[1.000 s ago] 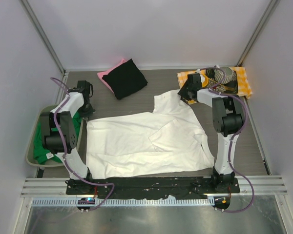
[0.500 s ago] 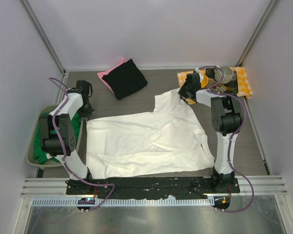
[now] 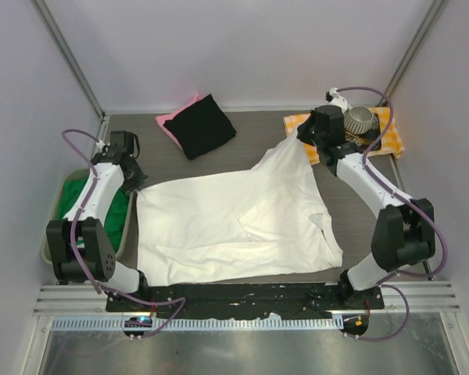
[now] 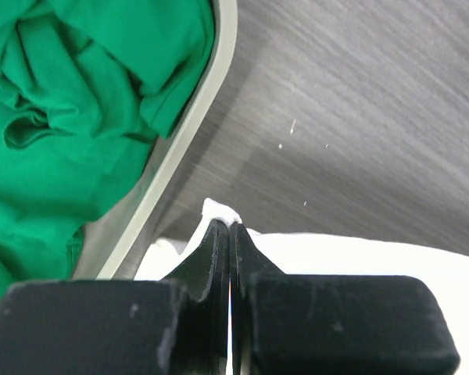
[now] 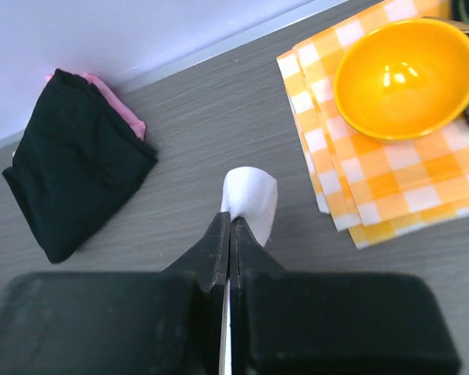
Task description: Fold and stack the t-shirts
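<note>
The grey wood-grain desk [image 3: 422, 226] carries the large white cotton t-shirt [image 3: 219, 226]. It lies spread across the middle, and we see no print on the side facing up. Its two far corners are pinched. The left jaws are clenched on the far left corner, just beside the tray. The right jaws are clenched on a tip of white fabric at the far right, drawn up into a peak.

We judge the thin grips to be the main risk. Only a small nub of cloth shows past each pair of closed tips, so a firm pull could slip one corner free and leave the fold crooked. If the two sides travel unevenly, the loose folds near the shirt's middle could bunch up. The raised right corner hangs near the checked cloth, and a low sweep there could snag it or nudge the bowl.

The left arm [image 3: 102, 183] reaches forward along the desk's left edge, passing over the tray, its wrist tipped down low over the desk. The right arm [image 3: 367, 180] stretches diagonally to the far right, its wrist held well above the surface.

The shallow beige tray [image 3: 51, 234] holds a crumpled green t-shirt [image 4: 78, 101]. At the far edge a folded black t-shirt [image 3: 205, 125] rests on a pink one [image 3: 170, 121]. The orange-and-white checked cloth [image 5: 391, 187] lies at the far right, with a glossy orange bowl [image 5: 406, 78] on it.
</note>
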Robot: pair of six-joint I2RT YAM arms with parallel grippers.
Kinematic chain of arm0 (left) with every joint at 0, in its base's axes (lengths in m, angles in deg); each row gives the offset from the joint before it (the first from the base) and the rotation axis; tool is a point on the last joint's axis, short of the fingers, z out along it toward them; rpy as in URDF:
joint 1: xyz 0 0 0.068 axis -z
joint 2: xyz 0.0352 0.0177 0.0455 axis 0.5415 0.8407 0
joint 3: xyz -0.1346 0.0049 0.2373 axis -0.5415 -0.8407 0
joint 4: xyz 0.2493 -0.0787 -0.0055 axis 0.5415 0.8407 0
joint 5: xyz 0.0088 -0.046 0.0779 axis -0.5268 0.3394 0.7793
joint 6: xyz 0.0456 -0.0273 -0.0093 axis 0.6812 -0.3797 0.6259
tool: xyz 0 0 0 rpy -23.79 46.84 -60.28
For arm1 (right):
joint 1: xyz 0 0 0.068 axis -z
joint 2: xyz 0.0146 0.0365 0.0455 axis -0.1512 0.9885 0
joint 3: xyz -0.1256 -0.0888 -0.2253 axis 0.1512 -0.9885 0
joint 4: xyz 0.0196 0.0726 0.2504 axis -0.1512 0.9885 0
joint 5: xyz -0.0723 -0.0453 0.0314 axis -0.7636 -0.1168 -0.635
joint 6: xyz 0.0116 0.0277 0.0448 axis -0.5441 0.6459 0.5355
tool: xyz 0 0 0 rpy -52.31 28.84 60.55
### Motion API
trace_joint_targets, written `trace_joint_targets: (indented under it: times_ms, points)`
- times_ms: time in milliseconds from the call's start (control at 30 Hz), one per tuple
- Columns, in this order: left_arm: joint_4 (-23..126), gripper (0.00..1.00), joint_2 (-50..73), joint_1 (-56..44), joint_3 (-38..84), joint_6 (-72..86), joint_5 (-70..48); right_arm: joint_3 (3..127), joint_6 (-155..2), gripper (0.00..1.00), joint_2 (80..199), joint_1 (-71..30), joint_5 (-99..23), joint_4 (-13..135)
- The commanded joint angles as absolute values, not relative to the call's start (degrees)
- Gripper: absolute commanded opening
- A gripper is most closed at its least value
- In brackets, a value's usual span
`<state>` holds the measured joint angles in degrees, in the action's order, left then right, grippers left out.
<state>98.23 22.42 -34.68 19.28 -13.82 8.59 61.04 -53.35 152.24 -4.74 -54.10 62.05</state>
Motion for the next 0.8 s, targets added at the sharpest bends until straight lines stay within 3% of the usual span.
trace_joint_targets:
  times_ms: [0, 467, 767]
  points:
    - [98.02, 0.00, 16.01, -35.16, 13.35, -13.91, 6.73, 55.38, -57.04, 0.01, 141.50, -7.47, -58.41, 67.64]
    - [96.61, 0.00, -7.90, -34.99, -6.00, -24.19, -1.88, 36.82, -52.04, 0.01, 112.66, -21.28, -66.95, 89.70]
    - [103.37, 0.04, -13.89, -33.76, -5.57, -27.45, -5.22, 34.01, -43.16, 0.01, 103.69, -24.62, -65.19, 103.50]
